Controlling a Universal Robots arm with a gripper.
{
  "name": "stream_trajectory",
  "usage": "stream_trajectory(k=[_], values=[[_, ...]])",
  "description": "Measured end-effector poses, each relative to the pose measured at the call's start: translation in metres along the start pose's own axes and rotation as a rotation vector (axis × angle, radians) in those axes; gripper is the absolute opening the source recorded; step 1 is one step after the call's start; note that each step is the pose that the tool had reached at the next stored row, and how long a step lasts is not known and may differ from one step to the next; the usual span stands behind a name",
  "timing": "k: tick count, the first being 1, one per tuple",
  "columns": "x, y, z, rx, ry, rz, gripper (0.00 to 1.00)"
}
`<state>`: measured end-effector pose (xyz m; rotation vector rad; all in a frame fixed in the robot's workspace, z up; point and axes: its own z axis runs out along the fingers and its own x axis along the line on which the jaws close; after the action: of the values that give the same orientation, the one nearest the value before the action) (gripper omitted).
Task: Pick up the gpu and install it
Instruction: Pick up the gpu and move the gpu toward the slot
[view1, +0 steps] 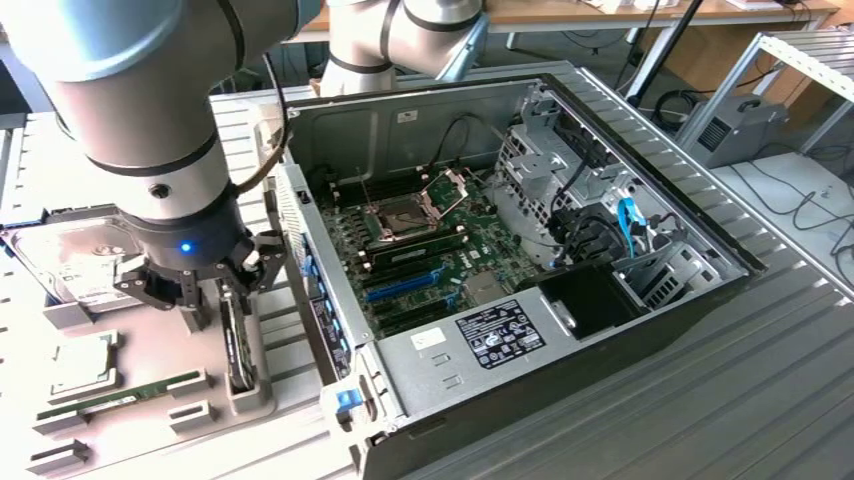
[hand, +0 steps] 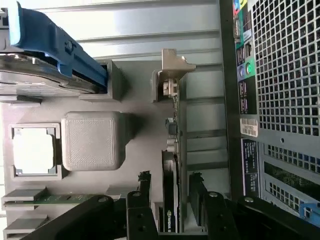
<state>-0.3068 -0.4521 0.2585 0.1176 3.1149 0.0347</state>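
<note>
wrist view: my gripper (hand: 170, 176) stands part open, holding nothing; the gpu (hand: 170, 210) sits on edge in its grey holder (hand: 147, 127), right between my fingers (hand: 145, 192) with a gap each side, computer case (hand: 280, 100) just beyond.

At lower left, the gripper (view1: 220, 292) hangs, jaws apart, just above the gpu (view1: 240, 350), which stands on edge in a grey holder (view1: 254, 402). An open computer case (view1: 387, 125) occupies the centre.

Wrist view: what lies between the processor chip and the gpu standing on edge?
Between the processor chip and the gpu, a rounded grey block sits on the holder plate, as the wrist view shows.
</note>
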Motion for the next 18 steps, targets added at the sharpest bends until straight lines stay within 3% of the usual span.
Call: stream_trajectory(k=[1, 2, 3, 4, 5, 7, 9, 18], values=[[0.0003, 0.0007, 0.0142, 0.0001, 0.0004, 0.0, 0.44], [-0.0006, 0.0007, 0.0176, -0.0001, 0.0003, 0.0, 0.44], [-0.0007, 0.0007, 0.0179, 0.0001, 0.0004, 0.0, 0.44], [-0.0007, 0.0007, 0.0178, 0.0003, 0.0006, 0.0, 0.29], [-0.0007, 0.0007, 0.0179, 0.0001, 0.0005, 0.0, 0.28], [-0.0007, 0.0007, 0.018, -0.0001, 0.0003, 0.0, 0.29], [-0.0007, 0.0007, 0.0179, 0.0, 0.0004, 0.0, 0.42], [-0.0008, 0.0008, 0.0164, 0.0002, 0.0003, 0.0, 0.42]])
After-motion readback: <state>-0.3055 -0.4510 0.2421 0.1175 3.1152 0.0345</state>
